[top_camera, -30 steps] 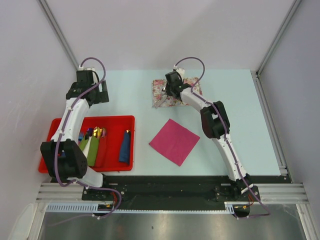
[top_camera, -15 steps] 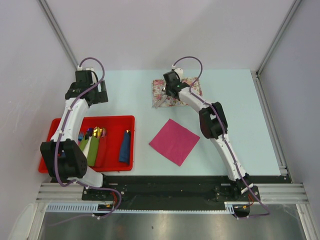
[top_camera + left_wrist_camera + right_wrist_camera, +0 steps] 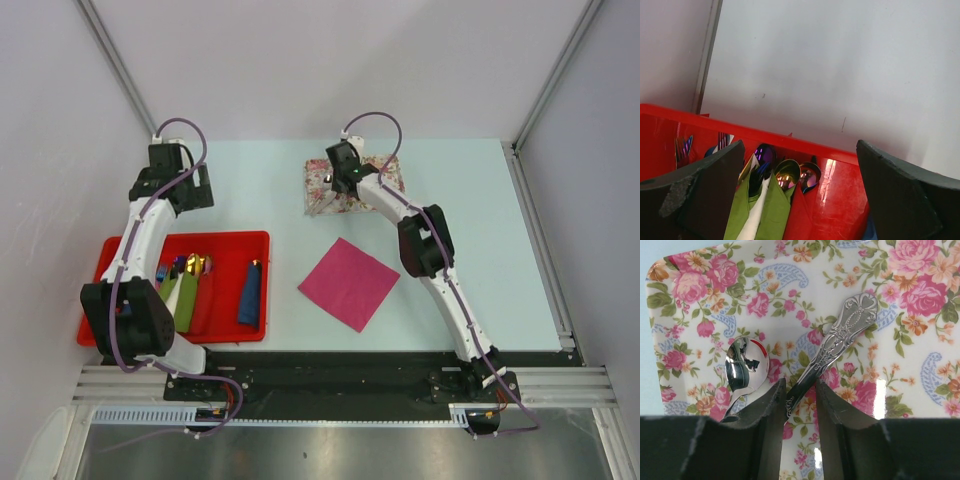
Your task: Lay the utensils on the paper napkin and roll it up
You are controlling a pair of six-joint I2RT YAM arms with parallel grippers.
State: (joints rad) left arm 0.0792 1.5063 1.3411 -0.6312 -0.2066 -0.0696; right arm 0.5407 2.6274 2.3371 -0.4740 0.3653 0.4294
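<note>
The napkin [image 3: 349, 283] is bare; at its twelve o'clock my right gripper [image 3: 800, 395] straddles a cutlery handle [image 3: 840, 335], clenched or not I cannot tell. My left gripper [image 3: 800, 145] gapes.

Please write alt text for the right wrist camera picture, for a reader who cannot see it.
The right gripper straddles the ornate handle of a silver utensil lying on a floral mat; whether its dark fingers pinch it cannot be told. A shiny spoon lies just left, on the same mat.
</note>
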